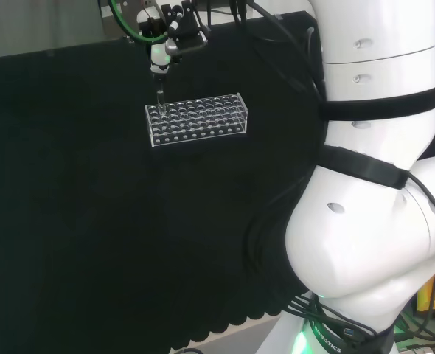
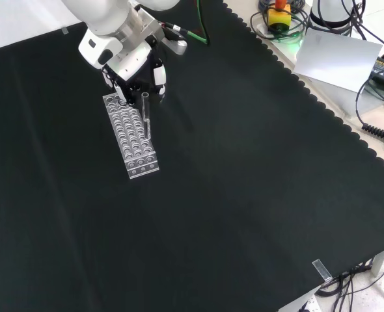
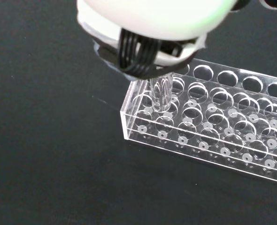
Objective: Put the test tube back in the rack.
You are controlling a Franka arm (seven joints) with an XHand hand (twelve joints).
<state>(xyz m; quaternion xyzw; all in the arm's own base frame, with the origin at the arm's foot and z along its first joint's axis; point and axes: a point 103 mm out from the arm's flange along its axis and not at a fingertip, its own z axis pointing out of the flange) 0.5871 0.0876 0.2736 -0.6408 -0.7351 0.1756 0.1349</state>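
Note:
A clear plastic test tube rack (image 1: pixel 195 118) with several rows of holes lies on the black cloth. The hand (image 1: pixel 162 53) hovers over the rack's left end in the head view, its fingers curled on the top of a clear test tube (image 1: pixel 159 98). The tube hangs from the hand with its lower end above the holes near that end of the rack. In the front view the hand (image 2: pixel 137 68) is at the rack's (image 2: pixel 133 143) far end, with the tube (image 2: pixel 146 116) below it. The wrist view shows the tube (image 3: pixel 161 93) coming from under the hand (image 3: pixel 148 28) over the corner-side holes of the rack (image 3: pixel 213 129).
Black cloth (image 2: pixel 244 195) spreads wide around the rack. Cables and a white sheet (image 2: pixel 335 55) lie beyond the cloth's scalloped edge at the front view's top right. The arm's white links (image 1: pixel 372 184) fill the head view's right.

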